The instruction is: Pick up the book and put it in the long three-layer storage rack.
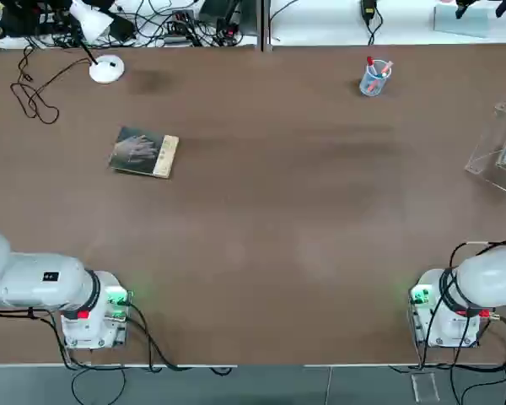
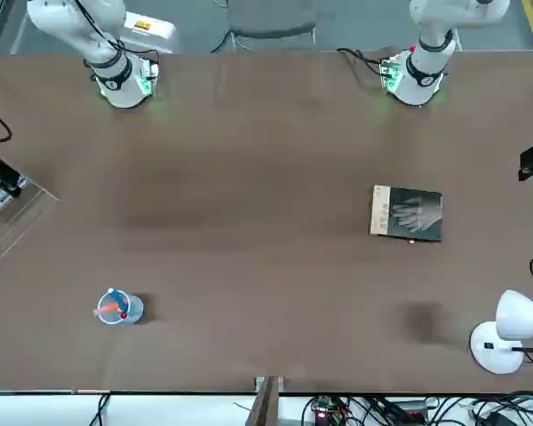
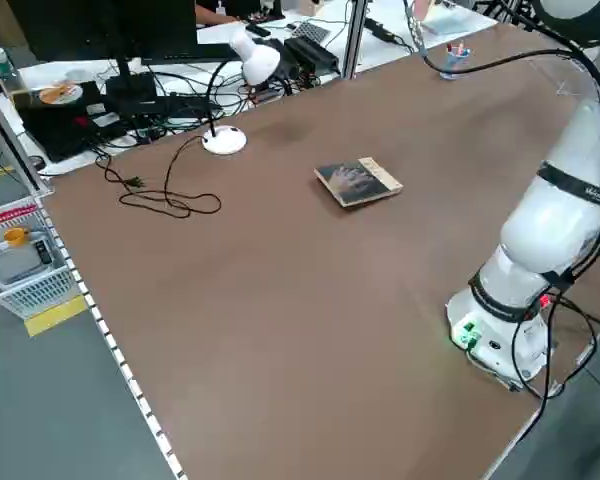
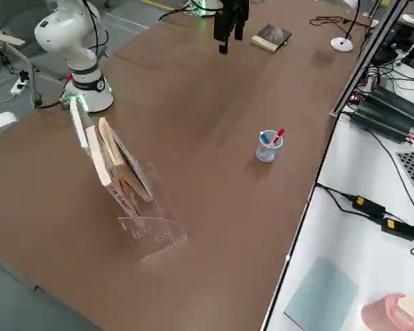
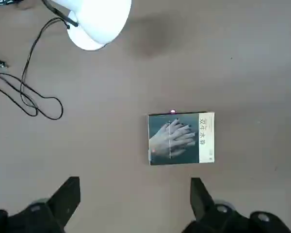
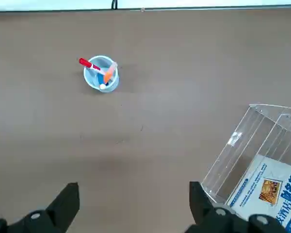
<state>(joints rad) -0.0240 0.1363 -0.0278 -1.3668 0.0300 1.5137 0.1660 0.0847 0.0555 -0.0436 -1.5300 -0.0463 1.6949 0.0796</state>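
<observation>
"While the book (image 1: 137,152) lay flat on the counter (image 1: 261,253), over on the robot's left, how did it look to handle?"

"Light, I judged, and thin; its cover probably bent a little and might have been slick. Nothing fragile, though a hard pinch could have creased it."

"Where would you have taken hold?"

"Across the two long edges, near the middle, so that neither end drooped. Being so flat, it left little edge to grip, and the fingers had to go low without scraping the counter."

"And the left gripper (image 5: 136,189)?"

"It hung above the counter near the book, fingers (image 5: 68,199) spread wide, with nothing between them and nothing touched."

"The right one?"

"The right gripper (image 6: 134,191) was up by the rack (image 4: 159,238), on the robot's right, also wide open and empty."

"So the job was at its start?"

"I'd say so. The book was well apart from the rack, which already held other books (image 4: 96,158). Lining up the left fingers with those edges seemed the next need."
</observation>
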